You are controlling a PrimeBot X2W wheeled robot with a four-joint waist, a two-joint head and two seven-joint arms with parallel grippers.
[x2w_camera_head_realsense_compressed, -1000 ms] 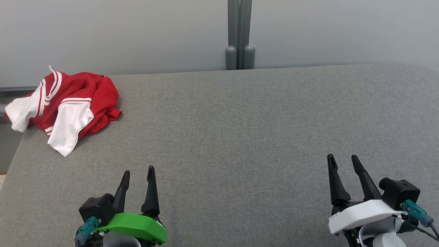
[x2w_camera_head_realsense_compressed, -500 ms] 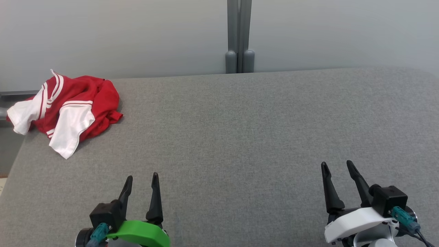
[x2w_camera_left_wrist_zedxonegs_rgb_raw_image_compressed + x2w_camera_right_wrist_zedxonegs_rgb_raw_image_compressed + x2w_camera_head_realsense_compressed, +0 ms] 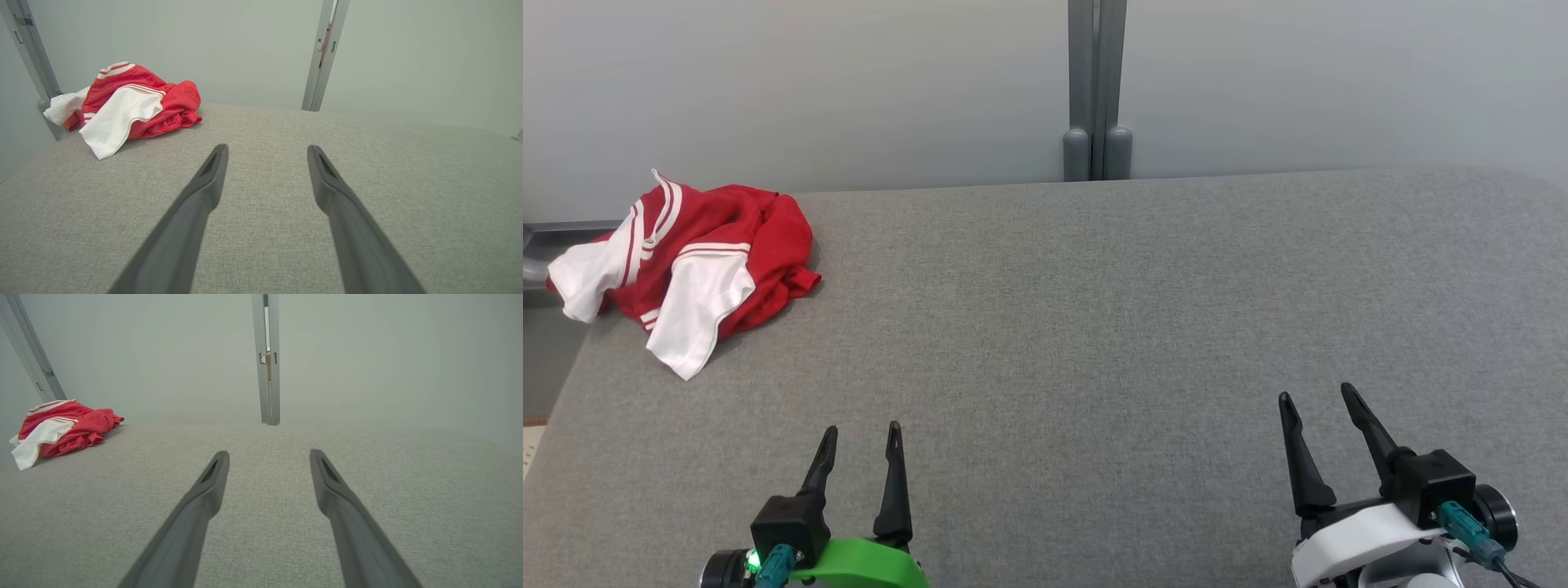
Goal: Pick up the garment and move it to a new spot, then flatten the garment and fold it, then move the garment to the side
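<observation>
While the red-and-white garment (image 3: 711,245) is lying crumpled at the far left corner of the grey padded surface (image 3: 1094,327), one white sleeve reaching its edge, the left gripper (image 3: 863,427) and the right gripper (image 3: 1316,391) are hovering low at the near side, well apart from it, each with fingers spread wide and pinching nothing. It is looking light, soft and floppy, likely to sag and bunch when lifted, so I am judging the raised red bulk by the striped collar a better pinch than a loose sleeve tip.
</observation>
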